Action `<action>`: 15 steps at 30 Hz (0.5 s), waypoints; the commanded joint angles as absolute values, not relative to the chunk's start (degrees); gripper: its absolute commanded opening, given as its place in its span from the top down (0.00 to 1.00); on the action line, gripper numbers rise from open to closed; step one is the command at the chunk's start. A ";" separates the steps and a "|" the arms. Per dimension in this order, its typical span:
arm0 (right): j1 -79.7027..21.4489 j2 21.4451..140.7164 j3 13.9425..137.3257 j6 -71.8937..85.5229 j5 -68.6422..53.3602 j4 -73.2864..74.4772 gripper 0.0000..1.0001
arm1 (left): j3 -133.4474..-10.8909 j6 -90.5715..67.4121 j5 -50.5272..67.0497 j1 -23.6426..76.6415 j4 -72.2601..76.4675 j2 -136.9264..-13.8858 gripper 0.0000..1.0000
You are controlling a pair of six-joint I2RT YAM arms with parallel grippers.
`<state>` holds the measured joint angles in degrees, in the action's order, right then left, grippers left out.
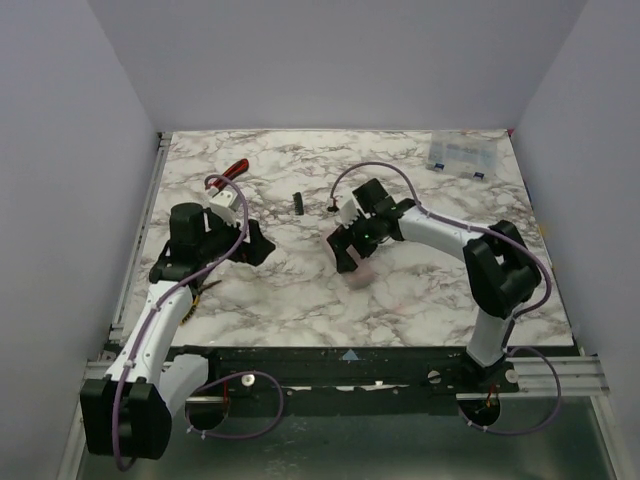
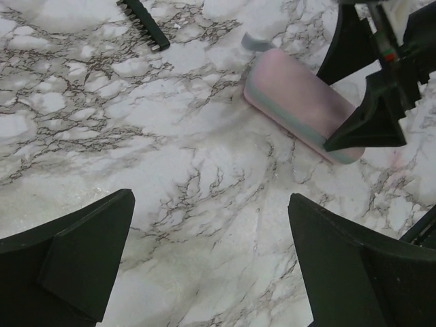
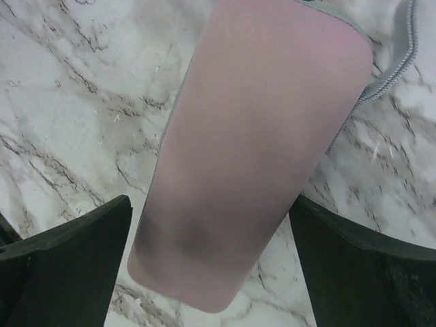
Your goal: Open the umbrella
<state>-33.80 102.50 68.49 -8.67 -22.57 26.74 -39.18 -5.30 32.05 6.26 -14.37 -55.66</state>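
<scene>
White marble-patterned tabletop (image 1: 430,300) is stretching out in front of me, and plain pale walls (image 1: 330,60) are standing around it on three sides.

On the left side, I am holding my left pincer (image 2: 211,204) well above the marble with its two black fingers (image 2: 82,252) spread as wide as they go. Nothing is sitting between them; only bare table is showing there. Behind this arm, near the far left corner, a hand tool with red and black handles (image 1: 232,170) is lying on the table. A little more to the right, a short black strip with a row of small teeth (image 1: 297,202) is resting on the marble, apart from everything else.

Near the middle of the table, the umbrella's oblong pink case is lying flat, with a grey-green edge and a thin grey strap (image 3: 402,54) at one end. My right pincer (image 3: 210,204) is hanging directly over it, jaws fully apart, one finger on each side of the pink fabric. I cannot tell whether the fingers are touching it, but they are not squeezing it.

At the far right corner, a flat clear plastic box (image 1: 460,155) is lying by the wall.
</scene>
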 commanded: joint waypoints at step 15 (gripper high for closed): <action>-40.86 83.23 41.95 -74.63 -12.00 23.79 0.18 | -38.59 19.22 68.27 1.33 -14.81 -63.65 0.14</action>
<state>-41.12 88.27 47.72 -55.16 -14.92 23.57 -37.87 -0.64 51.22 1.45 -12.86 -62.46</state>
